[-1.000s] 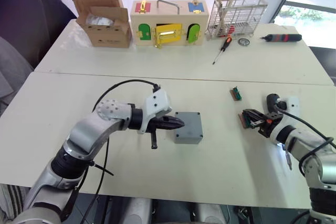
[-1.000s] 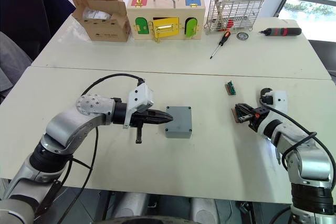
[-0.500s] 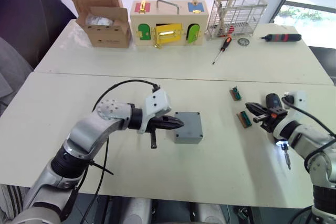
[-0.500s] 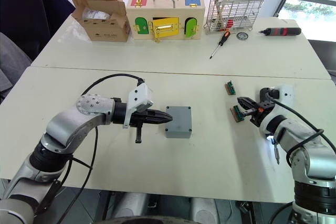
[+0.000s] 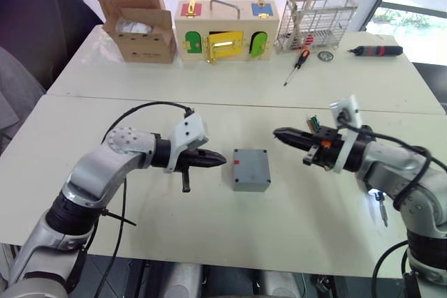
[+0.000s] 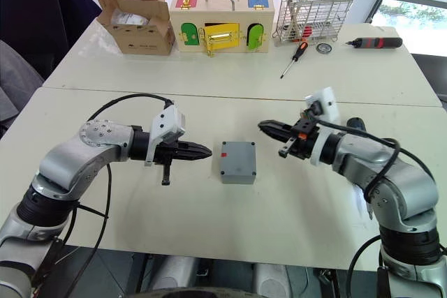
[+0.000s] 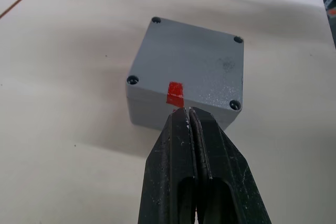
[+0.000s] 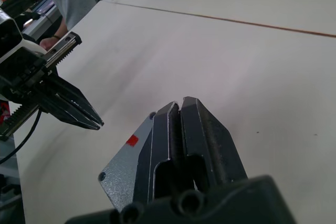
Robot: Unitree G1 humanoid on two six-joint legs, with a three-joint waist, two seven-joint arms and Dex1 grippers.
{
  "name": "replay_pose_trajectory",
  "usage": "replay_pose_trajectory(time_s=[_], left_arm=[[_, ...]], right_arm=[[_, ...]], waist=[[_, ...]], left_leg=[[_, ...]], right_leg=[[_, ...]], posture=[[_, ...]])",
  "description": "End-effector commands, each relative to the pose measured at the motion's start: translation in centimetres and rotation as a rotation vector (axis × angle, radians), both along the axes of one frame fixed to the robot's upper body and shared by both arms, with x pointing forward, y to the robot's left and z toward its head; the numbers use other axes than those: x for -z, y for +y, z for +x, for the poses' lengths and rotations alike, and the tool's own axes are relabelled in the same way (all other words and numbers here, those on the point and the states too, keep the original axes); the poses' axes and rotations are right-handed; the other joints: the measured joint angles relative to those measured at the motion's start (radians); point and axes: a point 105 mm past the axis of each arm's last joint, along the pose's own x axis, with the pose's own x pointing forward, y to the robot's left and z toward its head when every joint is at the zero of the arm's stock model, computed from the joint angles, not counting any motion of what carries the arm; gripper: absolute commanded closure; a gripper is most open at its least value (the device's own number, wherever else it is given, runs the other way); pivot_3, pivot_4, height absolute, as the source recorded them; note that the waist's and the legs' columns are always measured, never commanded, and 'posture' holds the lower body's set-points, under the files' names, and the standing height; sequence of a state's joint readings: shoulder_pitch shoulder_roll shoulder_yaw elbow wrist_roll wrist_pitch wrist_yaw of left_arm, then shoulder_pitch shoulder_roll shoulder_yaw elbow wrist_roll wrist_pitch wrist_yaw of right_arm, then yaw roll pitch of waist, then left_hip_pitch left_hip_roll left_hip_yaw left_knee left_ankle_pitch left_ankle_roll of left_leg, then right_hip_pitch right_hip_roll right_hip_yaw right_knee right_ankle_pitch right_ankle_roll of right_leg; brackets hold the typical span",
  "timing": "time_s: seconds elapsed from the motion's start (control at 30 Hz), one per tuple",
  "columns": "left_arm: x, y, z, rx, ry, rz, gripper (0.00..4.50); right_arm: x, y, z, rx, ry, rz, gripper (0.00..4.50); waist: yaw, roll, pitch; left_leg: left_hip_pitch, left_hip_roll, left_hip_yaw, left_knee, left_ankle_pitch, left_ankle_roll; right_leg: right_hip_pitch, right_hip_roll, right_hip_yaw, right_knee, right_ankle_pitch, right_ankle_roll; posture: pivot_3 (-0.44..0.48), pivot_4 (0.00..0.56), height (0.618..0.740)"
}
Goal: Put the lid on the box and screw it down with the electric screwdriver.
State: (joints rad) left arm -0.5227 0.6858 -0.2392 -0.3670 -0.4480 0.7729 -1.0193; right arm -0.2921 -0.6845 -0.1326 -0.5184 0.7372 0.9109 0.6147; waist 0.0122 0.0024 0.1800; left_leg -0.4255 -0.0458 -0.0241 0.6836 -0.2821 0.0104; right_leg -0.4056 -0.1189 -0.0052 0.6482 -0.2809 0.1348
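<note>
We see the box (image 5: 251, 169), its lid (image 7: 194, 64) already seated on top, resting on the table (image 5: 293, 221) between both grippers. Our left gripper (image 5: 222, 160) points at its red-marked side, fingers pressed together and empty. Our right gripper (image 5: 277, 132), likewise pinched closed on nothing, hovers just beyond the opposite side.

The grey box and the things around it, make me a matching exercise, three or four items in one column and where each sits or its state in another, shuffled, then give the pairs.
Items:
1. box
2. left claw
3. right claw
4. red-and-black manual screwdriver

Places or states:
A. shut, on the robot's right side of the box
B. near table, lid on top, red mark on one side
C. far table, by the wire rack
D. shut, tips aimed at the red mark

Pairs: 1-B, 2-D, 3-A, 4-C
</note>
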Motion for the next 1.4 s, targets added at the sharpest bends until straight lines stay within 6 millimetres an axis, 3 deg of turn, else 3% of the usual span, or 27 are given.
replay_pose_trajectory(time_s=[0.03, 1.33, 1.4], left_arm=[[-1.0, -0.1, -0.4, 0.000, -0.040, -0.026, 4.50], [-0.9, -1.1, -0.4, -0.009, -0.045, -0.044, 4.50], [-0.9, -1.1, -0.4, -0.009, -0.046, -0.045, 4.50]], right_arm=[[0.0, 0.8, -0.4, -0.031, -0.025, -0.001, 4.43], [2.8, 0.5, 0.6, -0.003, 0.017, -0.067, 4.43], [2.8, 0.5, 0.7, -0.001, 0.012, -0.073, 3.50]], waist=[[-0.001, 0.000, 0.000], [-0.001, 0.000, 0.000], [-0.002, 0.000, 0.000]], left_leg=[[0.000, 0.000, 0.000, 0.000, 0.000, 0.000], [0.000, 0.000, 0.000, 0.000, 0.000, 0.000], [0.000, 0.000, 0.000, 0.000, 0.000, 0.000]], right_leg=[[0.000, 0.000, 0.000, 0.000, 0.000, 0.000], [-0.001, 0.000, 0.000, 0.000, 0.000, 0.000], [-0.001, 0.000, 0.000, 0.000, 0.000, 0.000]], posture=[[0.000, 0.150, 0.735], [0.000, 0.150, 0.735], [0.000, 0.150, 0.735]])
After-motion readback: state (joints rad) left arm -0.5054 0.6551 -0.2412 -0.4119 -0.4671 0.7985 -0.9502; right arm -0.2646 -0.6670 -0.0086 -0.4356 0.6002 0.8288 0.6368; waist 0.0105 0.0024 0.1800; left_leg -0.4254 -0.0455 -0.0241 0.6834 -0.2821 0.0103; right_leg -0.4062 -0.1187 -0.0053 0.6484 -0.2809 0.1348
